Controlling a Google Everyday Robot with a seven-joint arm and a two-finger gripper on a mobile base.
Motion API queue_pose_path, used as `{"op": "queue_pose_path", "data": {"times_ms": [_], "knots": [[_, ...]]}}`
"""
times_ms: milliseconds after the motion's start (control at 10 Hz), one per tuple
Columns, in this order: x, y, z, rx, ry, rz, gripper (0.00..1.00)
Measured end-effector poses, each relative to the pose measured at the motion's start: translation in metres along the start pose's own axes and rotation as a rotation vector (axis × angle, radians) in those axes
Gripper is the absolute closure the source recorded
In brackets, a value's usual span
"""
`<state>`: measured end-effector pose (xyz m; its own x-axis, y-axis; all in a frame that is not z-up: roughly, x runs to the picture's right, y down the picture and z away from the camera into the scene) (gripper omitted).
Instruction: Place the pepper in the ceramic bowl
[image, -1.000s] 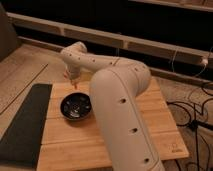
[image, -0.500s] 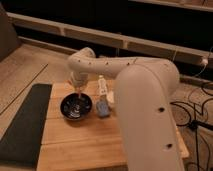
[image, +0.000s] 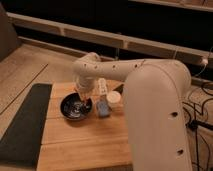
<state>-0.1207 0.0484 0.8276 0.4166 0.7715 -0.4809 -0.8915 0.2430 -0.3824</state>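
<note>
The ceramic bowl (image: 75, 108), round, glossy and dark with pale streaks inside, sits on the wooden table at centre left. My gripper (image: 83, 94) hangs at the end of the white arm, just over the bowl's right rim. A small orange-red bit, the pepper (image: 85, 96), shows at the gripper's tip above the bowl's inner right edge. I cannot tell whether the gripper holds it.
A blue-grey block (image: 102, 108) lies just right of the bowl. A small white cup (image: 114, 98) stands beside it, with a pale upright object (image: 102, 86) behind. A dark mat (image: 25, 122) lies left of the wooden table (image: 75, 145). Cables lie on the floor at right.
The gripper has moved to the right, from behind the bowl to over its right rim. The arm's bulk swung right, uncovering the block and the cup.
</note>
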Motion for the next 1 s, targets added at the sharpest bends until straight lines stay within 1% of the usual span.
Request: {"op": "queue_pose_path", "data": {"times_ms": [100,200,400,700,800,900,1000], "knots": [[-0.001,0.000,0.002,0.003,0.005,-0.004,0.82],[-0.004,0.008,0.008,0.002,0.016,-0.025,0.82],[-0.006,0.035,0.025,-0.005,0.050,-0.086,0.82],[-0.003,0.050,0.045,-0.010,0.089,-0.120,0.82],[-0.003,0.051,0.051,-0.007,0.098,-0.121,0.78],[-0.001,0.047,0.056,0.000,0.110,-0.118,0.70],[0.001,0.044,0.061,0.002,0.125,-0.109,0.60]]}}
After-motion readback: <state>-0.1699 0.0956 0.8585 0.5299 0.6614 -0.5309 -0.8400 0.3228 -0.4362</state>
